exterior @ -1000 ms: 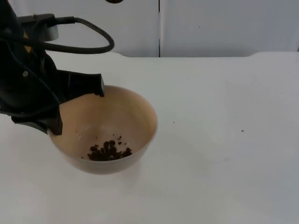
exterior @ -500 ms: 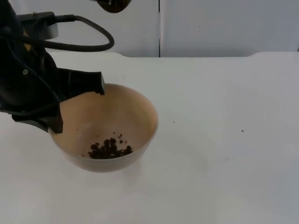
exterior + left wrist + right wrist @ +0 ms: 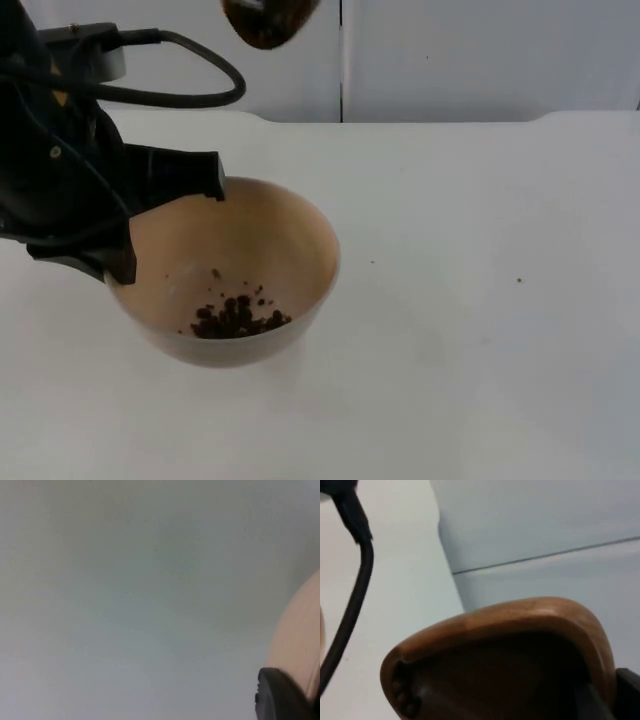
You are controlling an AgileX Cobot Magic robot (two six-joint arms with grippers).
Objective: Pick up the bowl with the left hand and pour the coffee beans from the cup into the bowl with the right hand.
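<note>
Left gripper (image 3: 165, 225) is clamped on the near-left rim of the bowl (image 3: 290, 235), holding it tilted above the table (image 3: 480, 300). Coffee beans (image 3: 238, 318) lie pooled at its bottom. Compared with 1 second ago, the wooden cup (image 3: 268, 22) has moved further into the top view above the bowl. The right gripper pinches its rim. Judgement: pouring largely done, cup possibly withdrawing

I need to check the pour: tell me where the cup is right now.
In the top view the brown cup hangs at the upper edge, against the grey partition wall, above and behind the bowl held by the left end effector.
</note>
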